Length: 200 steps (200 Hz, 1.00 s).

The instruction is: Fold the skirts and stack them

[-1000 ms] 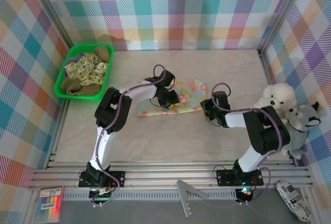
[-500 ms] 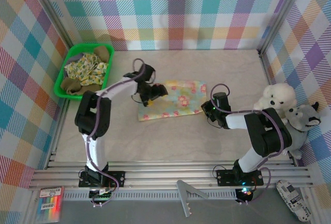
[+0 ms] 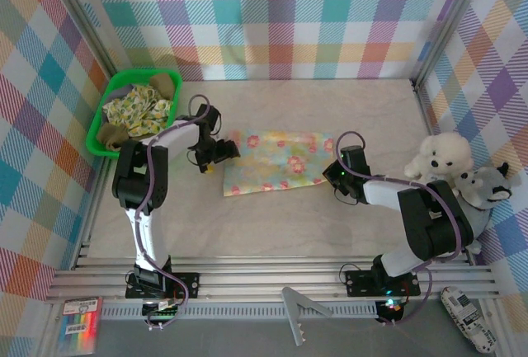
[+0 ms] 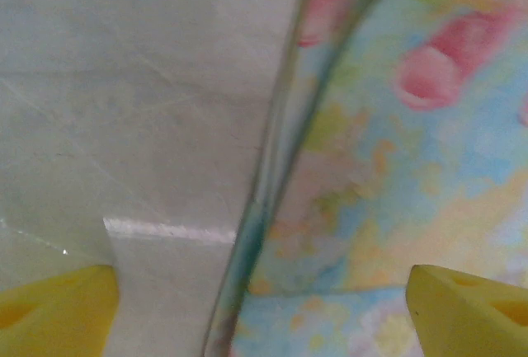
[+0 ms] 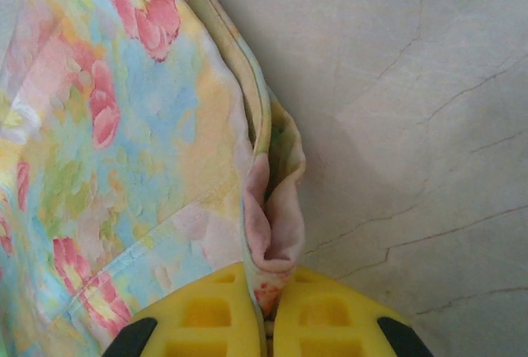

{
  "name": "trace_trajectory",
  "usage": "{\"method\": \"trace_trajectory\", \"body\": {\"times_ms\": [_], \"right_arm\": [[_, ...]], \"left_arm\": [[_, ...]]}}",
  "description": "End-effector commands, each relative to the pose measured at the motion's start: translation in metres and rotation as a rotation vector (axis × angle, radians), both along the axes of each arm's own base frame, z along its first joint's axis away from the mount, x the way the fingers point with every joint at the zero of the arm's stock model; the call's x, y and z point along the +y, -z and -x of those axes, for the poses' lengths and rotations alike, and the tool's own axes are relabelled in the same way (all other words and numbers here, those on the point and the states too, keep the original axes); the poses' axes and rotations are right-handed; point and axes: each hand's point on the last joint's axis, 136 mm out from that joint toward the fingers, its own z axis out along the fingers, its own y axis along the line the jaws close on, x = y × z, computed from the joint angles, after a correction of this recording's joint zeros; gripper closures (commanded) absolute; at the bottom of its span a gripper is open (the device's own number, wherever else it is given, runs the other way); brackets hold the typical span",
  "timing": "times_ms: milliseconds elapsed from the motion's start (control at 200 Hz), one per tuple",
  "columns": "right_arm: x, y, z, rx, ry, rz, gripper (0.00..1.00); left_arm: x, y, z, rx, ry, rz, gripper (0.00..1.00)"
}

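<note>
A pastel floral skirt (image 3: 276, 162) lies spread flat on the table, long side left to right. My left gripper (image 3: 219, 152) is open at its left edge. In the left wrist view the skirt's hem (image 4: 264, 209) runs between the wide-apart yellow fingertips (image 4: 58, 307), with nothing gripped by the left gripper (image 4: 264, 316). My right gripper (image 3: 332, 174) is shut on the skirt's right edge. The right wrist view shows a pinched fold of floral skirt (image 5: 276, 217) clamped in the right gripper (image 5: 271, 312). Olive-brown cloth (image 3: 115, 134), grey-lavender cloth (image 3: 124, 91) and yellow-green print cloth (image 3: 142, 110) lie in the basket.
The green plastic basket (image 3: 136, 152) stands at the far left by the checked wall. A white plush toy (image 3: 445, 155) and a grey plush toy (image 3: 483, 188) sit against the right wall. Bare table stretches in front of and behind the skirt.
My left gripper opened, let go of the floral skirt and moved left from its middle to its left edge. The skirt's left side now lies spread out. The right gripper kept its hold.
</note>
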Motion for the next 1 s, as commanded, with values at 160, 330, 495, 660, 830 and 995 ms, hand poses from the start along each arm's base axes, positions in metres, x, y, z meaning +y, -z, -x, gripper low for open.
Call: {"method": "trace_trajectory", "body": {"times_ms": [160,330,495,660,830,995], "right_arm": [[0.002,-0.017,-0.008,-0.035,-0.061,0.057,1.0],[0.004,-0.02,-0.012,-0.039,-0.08,0.067,1.0],[0.005,-0.02,-0.013,-0.038,-0.087,0.067,1.0],[0.006,-0.019,-0.012,-0.031,-0.093,0.065,1.0],[0.006,-0.016,-0.011,-0.02,-0.095,0.063,1.0],[0.007,-0.016,-0.011,-0.021,-0.096,0.061,1.0]], "left_arm": [[-0.018,0.018,0.003,0.05,0.042,0.092,0.39],[-0.022,0.022,0.002,0.059,0.051,0.107,0.52],[-0.035,0.019,0.002,0.065,0.066,0.183,0.62],[-0.046,0.008,0.003,0.044,0.104,0.181,0.62],[-0.032,0.005,0.003,0.018,0.083,0.068,0.61],[-0.039,-0.002,0.001,-0.023,0.085,0.12,0.57]]}}
